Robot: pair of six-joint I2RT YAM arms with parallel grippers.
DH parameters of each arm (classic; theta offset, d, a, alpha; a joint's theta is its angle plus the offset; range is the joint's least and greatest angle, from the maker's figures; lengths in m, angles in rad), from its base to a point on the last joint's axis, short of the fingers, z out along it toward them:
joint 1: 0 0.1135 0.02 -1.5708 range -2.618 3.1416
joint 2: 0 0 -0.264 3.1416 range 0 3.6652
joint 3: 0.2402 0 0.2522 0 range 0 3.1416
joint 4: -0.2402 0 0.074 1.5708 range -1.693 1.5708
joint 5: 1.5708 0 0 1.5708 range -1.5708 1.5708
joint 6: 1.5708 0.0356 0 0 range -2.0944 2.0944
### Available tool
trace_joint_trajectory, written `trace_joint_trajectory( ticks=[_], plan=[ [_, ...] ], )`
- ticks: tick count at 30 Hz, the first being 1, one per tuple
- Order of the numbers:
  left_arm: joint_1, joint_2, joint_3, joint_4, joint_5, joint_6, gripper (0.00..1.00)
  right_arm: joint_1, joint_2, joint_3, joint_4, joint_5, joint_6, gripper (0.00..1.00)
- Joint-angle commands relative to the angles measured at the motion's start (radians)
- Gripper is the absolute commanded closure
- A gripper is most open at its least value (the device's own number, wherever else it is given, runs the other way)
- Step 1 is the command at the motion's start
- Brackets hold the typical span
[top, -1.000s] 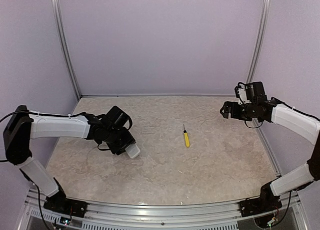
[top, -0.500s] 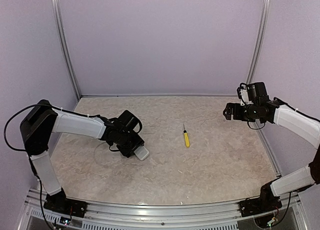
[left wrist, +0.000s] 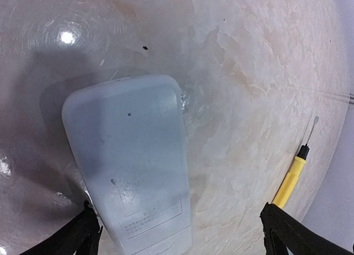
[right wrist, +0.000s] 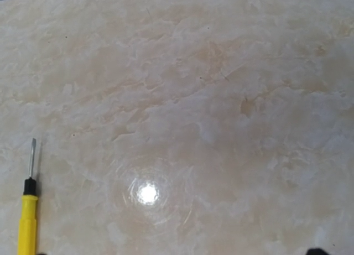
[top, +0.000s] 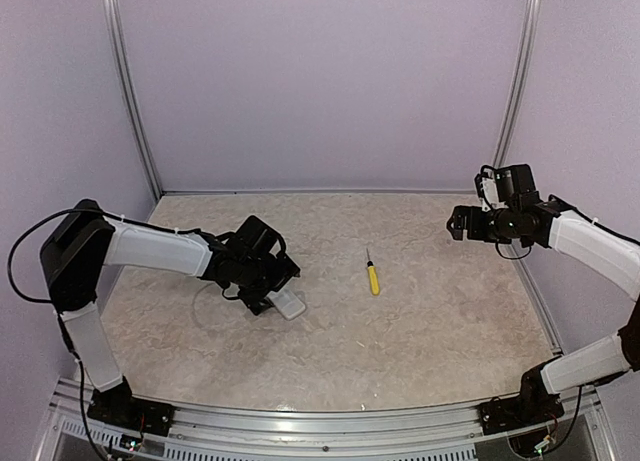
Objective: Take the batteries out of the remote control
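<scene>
Jaws of the left gripper (left wrist: 180,227) and right gripper (top: 455,222) stand wide apart, gripping nothing.
The remote (left wrist: 130,166) lies flat on the table (top: 420,331), its label end between the left gripper's spread fingers (left wrist: 83,235), close beside one and well clear of the other. A screwdriver (left wrist: 290,180) lies apart to its right. The right gripper hovers above the table's far right.
</scene>
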Motion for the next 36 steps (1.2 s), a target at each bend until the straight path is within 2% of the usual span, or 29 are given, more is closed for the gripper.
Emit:
trace_joint_trajectory(
  ticks=[1,5,9,17,20,27,36],
  plan=[
    [-0.004,-0.088,-0.016,-0.015,-0.061,0.071,0.01,0.020,-0.025,-0.003,-0.008,-0.012,-0.011,0.00],
    [-0.005,-0.195,-0.012,-0.090,-0.169,0.160,0.01,0.059,-0.019,0.013,-0.003,0.005,-0.026,0.00],
    [-0.003,-0.292,-0.012,-0.145,-0.278,0.310,0.01,0.119,0.004,0.045,-0.005,0.037,-0.047,0.00],
    [0.044,-0.401,-0.028,-0.165,-0.291,0.646,0.02,0.286,0.095,0.083,0.033,0.119,-0.113,0.00],
    [0.087,-0.438,-0.081,-0.129,-0.228,0.729,0.03,0.360,0.154,0.108,0.044,0.126,-0.143,0.00],
    [0.163,-0.569,-0.203,-0.085,-0.219,0.841,0.01,0.559,0.353,0.235,0.084,0.153,-0.169,0.00],
    [0.185,-0.752,-0.365,0.000,-0.324,0.890,0.01,0.738,0.653,0.464,0.147,0.116,-0.126,0.00]
  ],
)
